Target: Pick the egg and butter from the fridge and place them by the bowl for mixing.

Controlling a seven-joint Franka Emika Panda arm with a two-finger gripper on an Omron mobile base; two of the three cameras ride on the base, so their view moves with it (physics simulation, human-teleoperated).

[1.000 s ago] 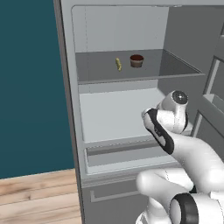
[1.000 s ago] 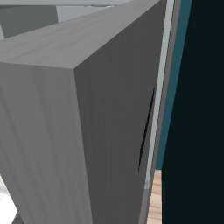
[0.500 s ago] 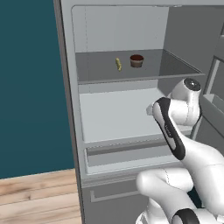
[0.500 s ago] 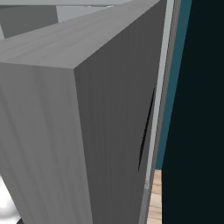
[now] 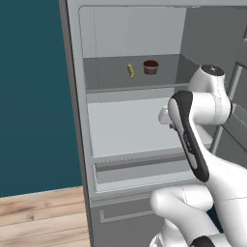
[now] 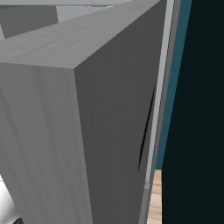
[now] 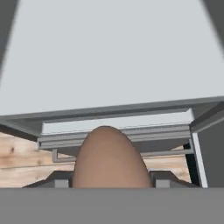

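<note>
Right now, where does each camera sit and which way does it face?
Left base view: behind the arm, facing the open fridge; butter and a brown cup on its shelf; arm at right.
Right base view: close against a grey fridge door.
Hand view: along the gripper, which holds the egg.
Left base and hand views share the drawer.

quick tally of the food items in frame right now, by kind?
egg: 1, held between the fingers
butter: 1, on the upper fridge shelf
brown cup: 1, beside the butter
Total: 3
</note>
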